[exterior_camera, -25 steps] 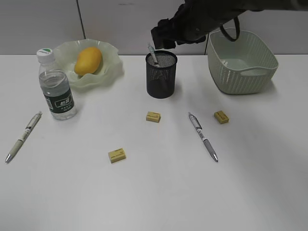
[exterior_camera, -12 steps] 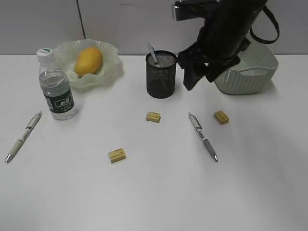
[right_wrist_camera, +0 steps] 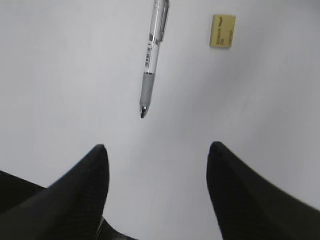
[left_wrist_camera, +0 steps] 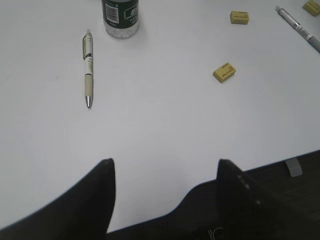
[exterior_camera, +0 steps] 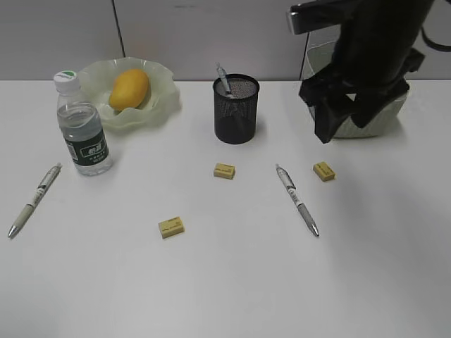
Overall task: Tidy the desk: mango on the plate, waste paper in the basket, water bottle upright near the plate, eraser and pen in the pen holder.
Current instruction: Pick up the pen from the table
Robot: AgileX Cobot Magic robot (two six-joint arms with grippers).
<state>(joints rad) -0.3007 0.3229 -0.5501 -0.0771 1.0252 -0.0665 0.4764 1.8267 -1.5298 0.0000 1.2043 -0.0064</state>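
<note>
The mango [exterior_camera: 129, 89] lies in the ruffled green plate [exterior_camera: 163, 79] at the back left. The water bottle [exterior_camera: 82, 134] stands upright in front of the plate and also shows in the left wrist view [left_wrist_camera: 120, 14]. The black mesh pen holder [exterior_camera: 236, 111] holds one pen [exterior_camera: 223, 76]. Two pens lie on the desk [exterior_camera: 232, 282], one left [exterior_camera: 35, 199] and one right [exterior_camera: 297, 200]. Three yellow erasers [exterior_camera: 224, 170] [exterior_camera: 171, 227] [exterior_camera: 324, 171] lie loose. My right gripper [exterior_camera: 345, 123] is open and empty in front of the basket [exterior_camera: 386, 121], above the right pen [right_wrist_camera: 152, 55] and eraser [right_wrist_camera: 222, 31]. My left gripper [left_wrist_camera: 165, 165] is open and empty. The waste paper is out of view.
My right arm covers most of the basket, so its inside is hidden. The left wrist view shows the left pen [left_wrist_camera: 88, 70], three erasers [left_wrist_camera: 225, 72] [left_wrist_camera: 239, 17] and the desk's front edge [left_wrist_camera: 295, 167]. A grey wall runs behind the desk.
My right arm has swung from above the pen holder to the right and down, and now hangs in front of the basket. The objects on the desk have not moved.
</note>
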